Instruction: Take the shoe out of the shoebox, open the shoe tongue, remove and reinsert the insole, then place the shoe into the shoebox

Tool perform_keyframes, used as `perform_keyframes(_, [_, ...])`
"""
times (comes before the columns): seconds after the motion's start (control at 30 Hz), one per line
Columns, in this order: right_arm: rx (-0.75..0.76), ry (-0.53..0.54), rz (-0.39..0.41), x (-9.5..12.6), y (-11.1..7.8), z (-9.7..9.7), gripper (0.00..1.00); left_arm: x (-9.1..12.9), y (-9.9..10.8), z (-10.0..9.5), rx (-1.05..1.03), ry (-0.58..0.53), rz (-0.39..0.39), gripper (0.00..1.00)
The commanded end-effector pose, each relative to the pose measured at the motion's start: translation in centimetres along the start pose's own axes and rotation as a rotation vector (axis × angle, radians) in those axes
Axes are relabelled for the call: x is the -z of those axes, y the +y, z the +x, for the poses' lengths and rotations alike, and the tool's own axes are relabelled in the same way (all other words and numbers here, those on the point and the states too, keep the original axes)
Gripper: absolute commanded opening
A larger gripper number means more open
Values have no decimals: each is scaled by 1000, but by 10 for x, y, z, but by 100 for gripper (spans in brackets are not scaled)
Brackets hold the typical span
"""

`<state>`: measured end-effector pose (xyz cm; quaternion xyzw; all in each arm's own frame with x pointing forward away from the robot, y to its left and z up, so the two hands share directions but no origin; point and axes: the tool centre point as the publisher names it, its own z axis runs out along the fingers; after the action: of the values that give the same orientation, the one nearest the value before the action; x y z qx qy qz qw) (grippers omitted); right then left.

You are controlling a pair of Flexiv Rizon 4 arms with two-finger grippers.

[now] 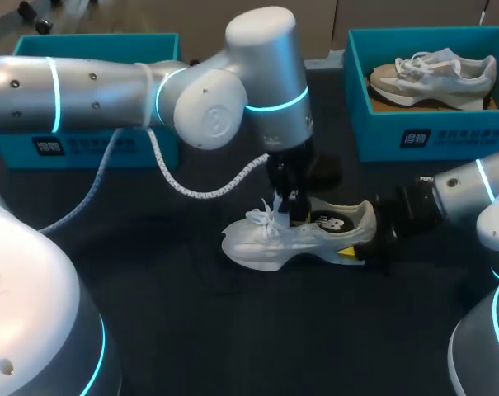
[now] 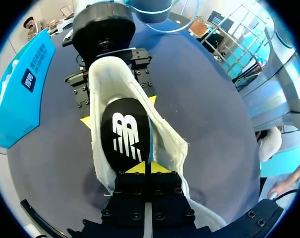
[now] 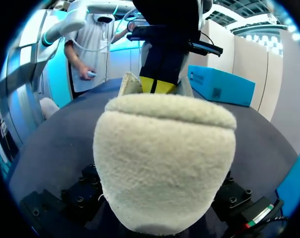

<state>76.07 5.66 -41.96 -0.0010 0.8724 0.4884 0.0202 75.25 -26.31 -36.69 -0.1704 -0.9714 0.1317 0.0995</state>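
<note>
A white shoe (image 1: pixel 270 243) stands upright on the dark table's middle, toe pointing left. My left gripper (image 1: pixel 289 208) comes down into its opening and is shut on the front edge of the black insole (image 2: pixel 126 131), which bears a white logo and lies inside the shoe (image 2: pixel 167 144). From the right, my right gripper (image 1: pixel 366 243) is shut on the heel, one yellow tip on each side (image 2: pixel 86 121). In the right wrist view the fleecy heel (image 3: pixel 164 163) hides that gripper's fingers, and the left gripper (image 3: pixel 157 85) shows beyond it.
A teal shoebox (image 1: pixel 422 124) at the back right holds a second pale shoe (image 1: pixel 435 76). Another teal box (image 1: pixel 92 144) stands at the back left behind my left arm. A white braided cable (image 1: pixel 195 188) hangs from that arm over the table.
</note>
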Motion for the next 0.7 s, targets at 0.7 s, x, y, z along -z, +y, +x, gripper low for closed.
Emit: perform_keyframes(0.7, [0, 0, 4, -5, -2, 3, 0, 26, 5, -4, -22, -3, 92, 0])
